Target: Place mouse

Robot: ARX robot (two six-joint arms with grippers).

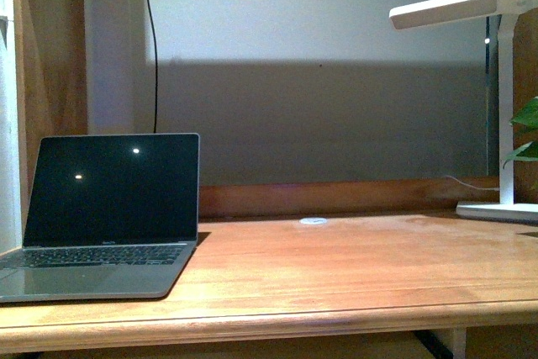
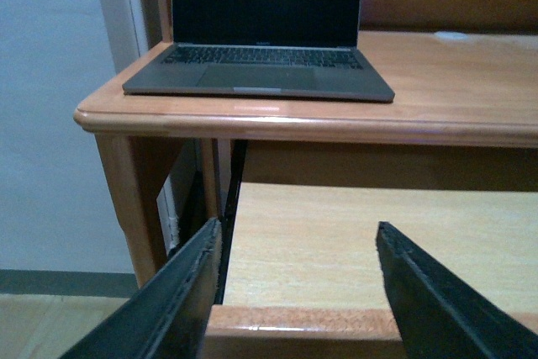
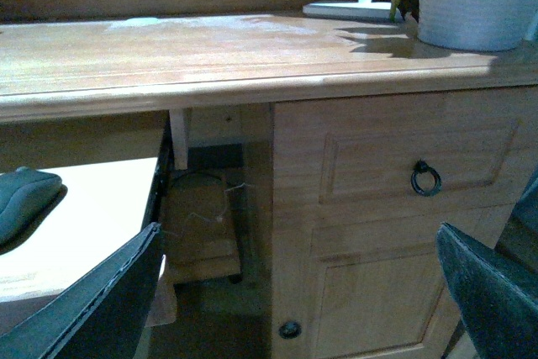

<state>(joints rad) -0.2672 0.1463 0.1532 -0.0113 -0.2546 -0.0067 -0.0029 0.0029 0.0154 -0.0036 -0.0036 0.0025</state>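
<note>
Fig. Desk, three views. L gripper (image 2: 298, 229): my jaws stand wide apart, nothing betw. them, low in front of the desk edge above the pale pull-out shelf (image 2: 353, 241). R gripper (image 3: 296, 237): jaws likewise apart and empty, facing the cabinet w/ ring pull (image 3: 425, 178). Mouse (image 3: 27, 199): dark grey, lying on the pull-out shelf under the desktop (image 1: 336, 266), seen only at the frame edge of the R wrist view, well apart from my R fingers. On the desktop: laptop (image 1: 109, 199) open, screen dark, at L; white disc (image 1: 313, 221) near the back; lamp (image 1: 504, 39) at R. Neither arm shows in front view.
</note>
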